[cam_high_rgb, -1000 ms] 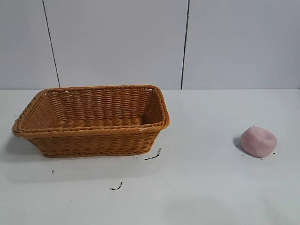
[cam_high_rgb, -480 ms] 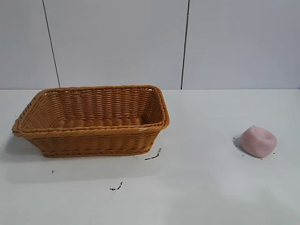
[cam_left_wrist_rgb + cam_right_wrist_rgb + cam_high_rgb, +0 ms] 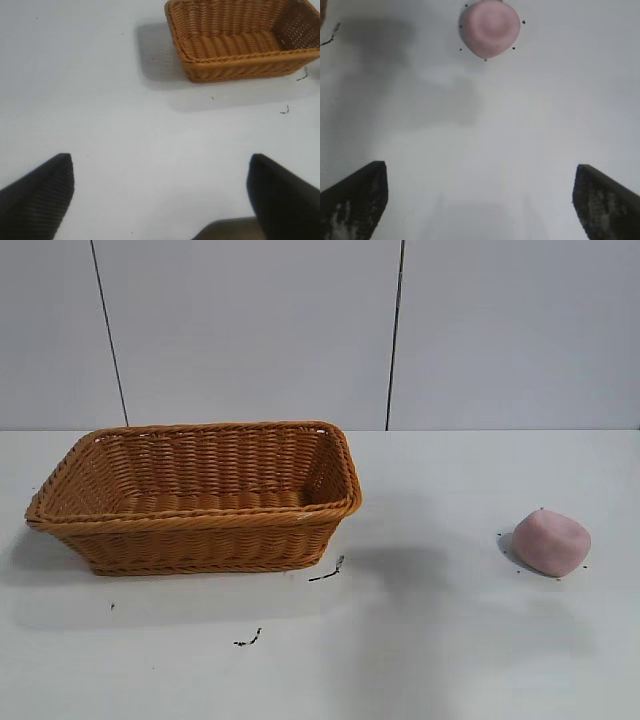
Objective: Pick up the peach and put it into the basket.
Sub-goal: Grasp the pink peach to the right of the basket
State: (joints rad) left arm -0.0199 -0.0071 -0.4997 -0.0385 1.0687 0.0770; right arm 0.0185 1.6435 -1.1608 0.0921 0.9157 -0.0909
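A plain white table (image 3: pixel 450 660) carries a large rectangular orange-brown woven wicker basket (image 3: pixel 195 495) at its left and a small pale pink rounded peach (image 3: pixel 551 542) well apart at its right. Small dark specks (image 3: pixel 327 574) are scattered just beside the basket.

Bare table (image 3: pixel 440 640) rings the peach (image 3: pixel 551 542) — basket (image 3: pixel 195 495) well apart.
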